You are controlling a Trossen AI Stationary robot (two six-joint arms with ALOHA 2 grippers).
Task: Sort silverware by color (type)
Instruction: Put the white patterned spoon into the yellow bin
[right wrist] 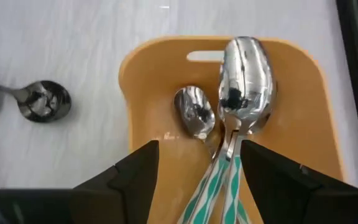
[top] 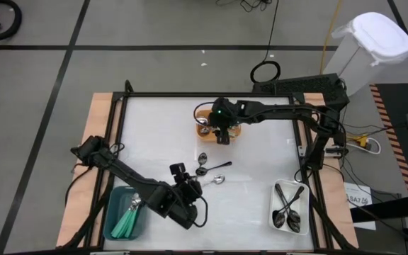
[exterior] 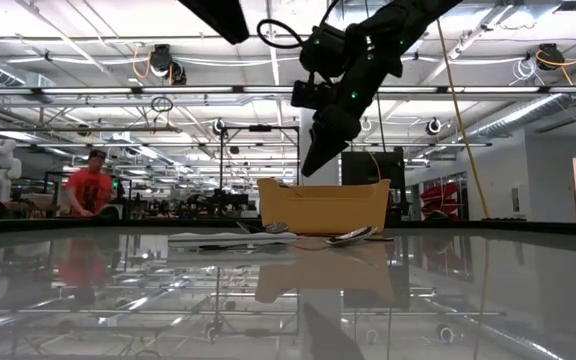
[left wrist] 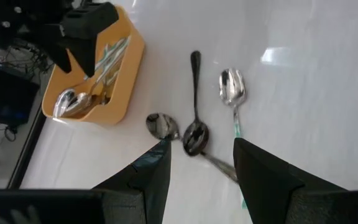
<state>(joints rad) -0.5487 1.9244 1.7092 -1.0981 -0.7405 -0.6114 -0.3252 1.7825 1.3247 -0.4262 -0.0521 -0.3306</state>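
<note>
Our right gripper (right wrist: 194, 165) hung with its fingers parted and empty over the orange tray (top: 205, 129), directly above the spoons (right wrist: 244, 84) lying in it; we judged it had yet to take one there, since silver bowls on striped teal handles rested between its fingers without being pinched. Our left gripper (left wrist: 197, 171) was also spread and held nothing, poised high over the loose spoons on the white table (top: 253, 198): a black spoon (left wrist: 195, 99), a teal-handled spoon (left wrist: 232, 93) just beside it, and a silver spoon (left wrist: 161, 125) near them. These three lay in the middle, apart from every tray, so we had free table around them for an approach. The teal tray (top: 112, 219) of teal handles sat at the near left corner beside our left arm, the white tray (top: 278, 223) of black spoons at the near right, both close to the table's frame.
</note>
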